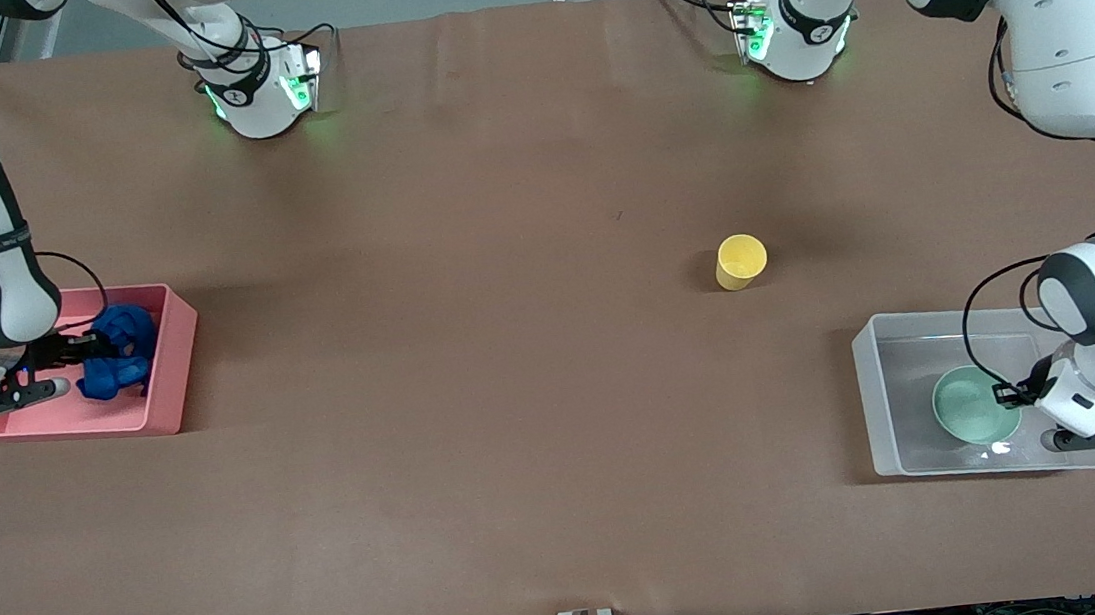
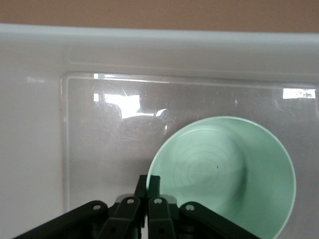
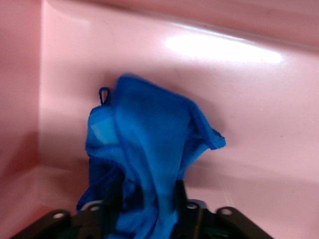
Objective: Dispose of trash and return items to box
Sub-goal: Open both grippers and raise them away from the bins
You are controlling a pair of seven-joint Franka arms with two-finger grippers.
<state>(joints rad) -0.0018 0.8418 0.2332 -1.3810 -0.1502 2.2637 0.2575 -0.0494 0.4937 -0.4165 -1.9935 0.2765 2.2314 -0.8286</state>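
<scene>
Front view: brown table [image 1: 516,401], both arms reaching out from their bases, one to each end of it.
Right gripper [image 3: 144,201]: over the pink bin [image 1: 165,405] at the right arm's end of the table; fingers [image 3: 112,196] stand apart with blue cloth bunched between them. Grip or release, cannot tell.
Blue rag [image 1: 118,351]: inside the pink bin, crumpled, lying against the right gripper's fingers. In the right wrist view the rag [image 3: 149,144] rises in a wrinkled peak straight out from between the fingers, small hanging loop at its top edge, pink bin floor [image 3: 259,149] all around it.
Left gripper [image 2: 147,185]: down in the clear box [image 1: 899,459] at the left arm's end of the table; fingers nearly shut, the bowl's thin rim between them.
Mint-green bowl [image 1: 969,405]: upright on the clear box floor, open side up, empty. In the left wrist view the bowl's rim runs between the left gripper's fingertips, one finger inside the bowl, one outside.
Clear box, left wrist view: translucent wall [image 2: 149,50] runs past the bowl, bare floor beside the bowl.
Yellow cup [image 1: 740,261]: upright on the open table, well apart from both grippers, farther from the front camera than the clear box, closer to the left arm's end than to the right arm's.
</scene>
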